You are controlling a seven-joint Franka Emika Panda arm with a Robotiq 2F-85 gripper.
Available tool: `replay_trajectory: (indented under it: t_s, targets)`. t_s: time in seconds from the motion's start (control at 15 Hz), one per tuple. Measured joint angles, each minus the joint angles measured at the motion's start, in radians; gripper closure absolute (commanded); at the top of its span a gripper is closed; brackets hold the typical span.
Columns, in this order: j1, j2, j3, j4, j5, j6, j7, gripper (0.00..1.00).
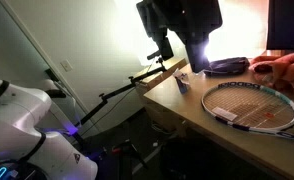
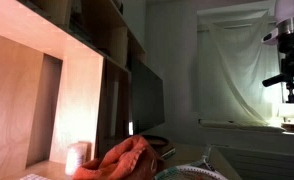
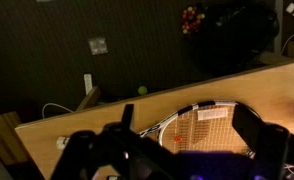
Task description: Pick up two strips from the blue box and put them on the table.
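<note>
The small blue box (image 1: 183,81) stands near the corner of the light tan table (image 1: 172,98). No strips can be made out. My gripper (image 1: 179,48) hangs high above that end of the table, apart from the box. In the wrist view its two dark fingers are spread wide with nothing between them (image 3: 187,140), and the table (image 3: 107,115) and racket lie far below. A small pale thing (image 3: 62,142) near the table's end may be the box; I cannot tell. The gripper also shows at the right edge of an exterior view (image 2: 290,85).
A tennis racket (image 1: 252,105) (image 3: 202,122) lies on the table. A dark flat oval pouch (image 1: 228,66) and an orange cloth (image 1: 282,70) (image 2: 122,160) lie behind it. A white cup (image 2: 77,156), a monitor (image 2: 147,98) and wooden shelves stand at the back.
</note>
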Motion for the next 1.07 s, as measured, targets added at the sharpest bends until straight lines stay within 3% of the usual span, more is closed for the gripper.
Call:
replay_trajectory:
  t_s: [0.73,1.07]
  targets:
    - [-0.005,0.001,0.01,0.0,0.001,0.0,0.0,0.0]
    - [0.002,0.009,0.096,0.005,-0.038,-0.006,0.004,0.0]
